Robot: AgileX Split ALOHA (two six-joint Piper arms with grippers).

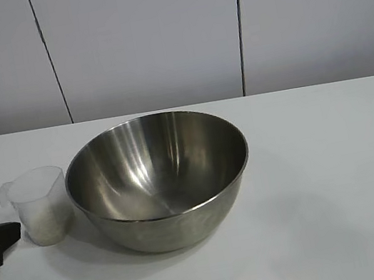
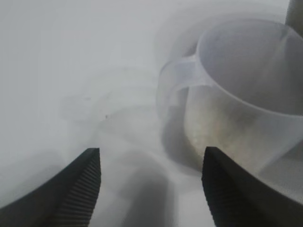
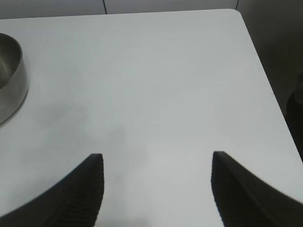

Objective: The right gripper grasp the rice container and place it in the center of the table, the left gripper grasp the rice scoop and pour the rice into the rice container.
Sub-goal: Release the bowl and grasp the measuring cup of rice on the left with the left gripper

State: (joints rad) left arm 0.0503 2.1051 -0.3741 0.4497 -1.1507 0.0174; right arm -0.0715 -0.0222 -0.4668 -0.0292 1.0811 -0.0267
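The rice container [image 1: 159, 181], a big shiny steel bowl, stands upright and empty near the middle of the white table [image 1: 325, 181]. Just left of it stands the rice scoop [image 1: 39, 204], a small clear plastic cup with a handle, and pale rice [image 1: 46, 226] fills its lower part. My left gripper [image 2: 151, 150] is open right beside the scoop [image 2: 236, 109], which lies off to one side and not between the fingers. In the exterior view only its black tip [image 1: 4, 234] shows at the left edge. My right gripper [image 3: 157, 155] hangs open over bare table, away from the bowl [image 3: 9, 80].
White wall panels [image 1: 147, 38] run behind the table's back edge. The right wrist view shows the table's corner and side edge [image 3: 265, 85] with dark floor beyond. Bare tabletop stretches right of the bowl.
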